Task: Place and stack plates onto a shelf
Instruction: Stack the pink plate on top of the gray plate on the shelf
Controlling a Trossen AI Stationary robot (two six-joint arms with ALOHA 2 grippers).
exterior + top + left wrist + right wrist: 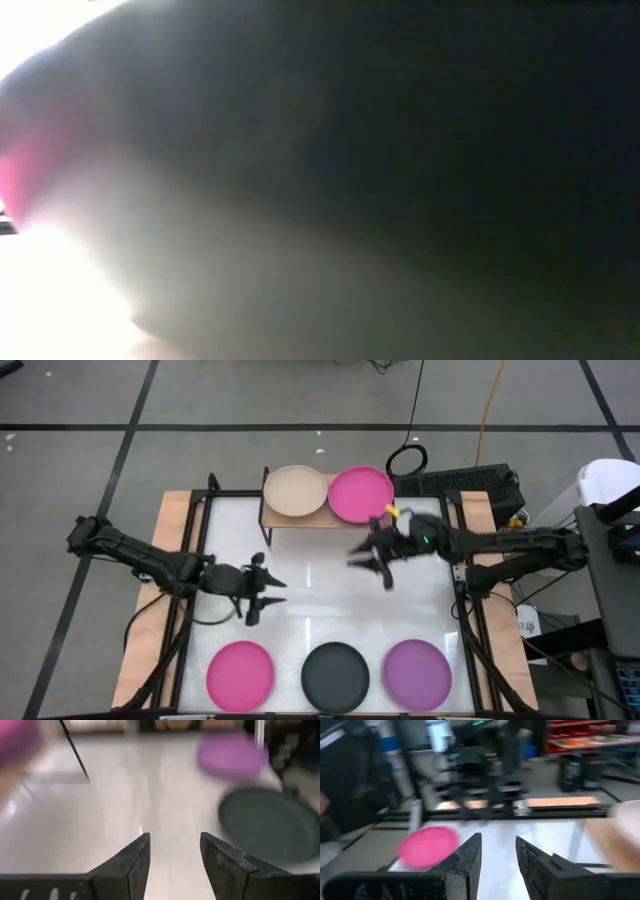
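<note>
White worktop (320, 600) bearing, along its near edge, a magenta plate (240, 669), a black plate (336, 671) and a purple plate (417, 673), with a wood-topped shelf (300, 521) at the far edge carrying a beige plate (295, 491) beside a second magenta plate (360, 495).

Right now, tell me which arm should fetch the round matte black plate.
Probably the left. The left gripper hovers open nearer the black plate, which shows at the right of its wrist view. The right gripper, also open, sits close to the wooden shelf.
</note>
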